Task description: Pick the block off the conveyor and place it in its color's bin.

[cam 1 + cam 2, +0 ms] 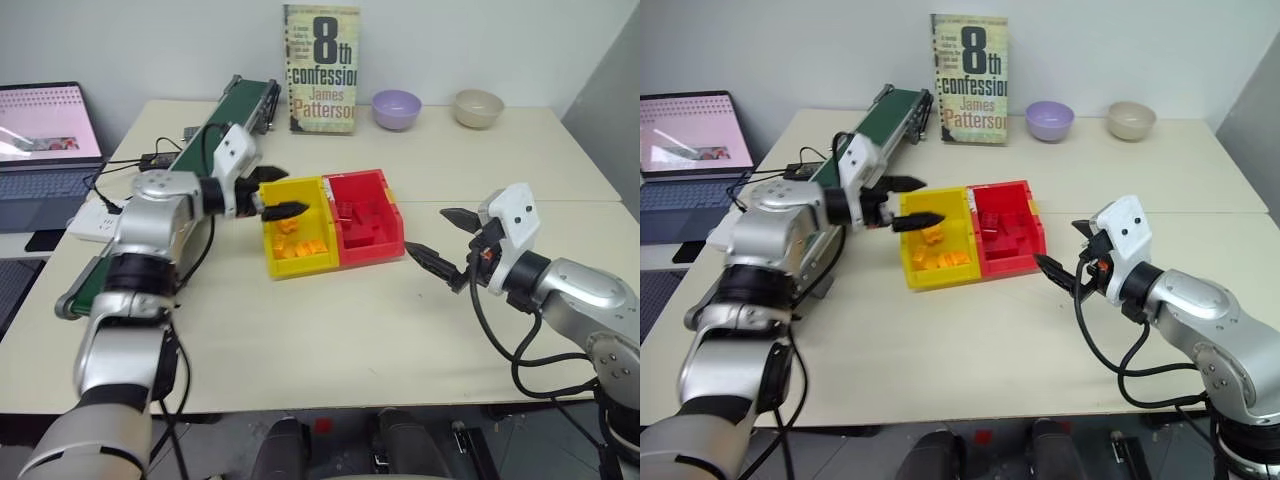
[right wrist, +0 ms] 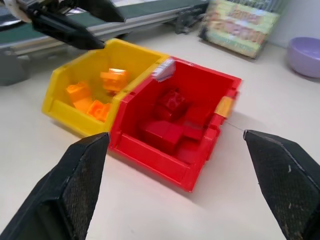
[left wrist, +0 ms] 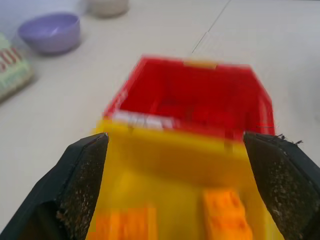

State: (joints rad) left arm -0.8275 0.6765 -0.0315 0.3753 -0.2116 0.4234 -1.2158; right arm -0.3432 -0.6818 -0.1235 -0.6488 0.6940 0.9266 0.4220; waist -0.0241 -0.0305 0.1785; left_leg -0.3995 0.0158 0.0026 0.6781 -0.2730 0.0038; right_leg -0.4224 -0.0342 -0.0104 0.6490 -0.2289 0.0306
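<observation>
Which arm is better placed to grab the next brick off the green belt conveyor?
Left. The left tool, open and empty over the yellow plastic bin, sits right beside the dark green belt conveyor. The right tool hangs beyond the red plastic bin, away from the belt.

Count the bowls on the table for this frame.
2, both at the table's far edge to the right of the book: a purple bowl next to it, and a beige bowl further right. None looks hidden.

Silver arms with black joints and looping black cables end in white-cased wrists and black two-fingered hands.
</observation>
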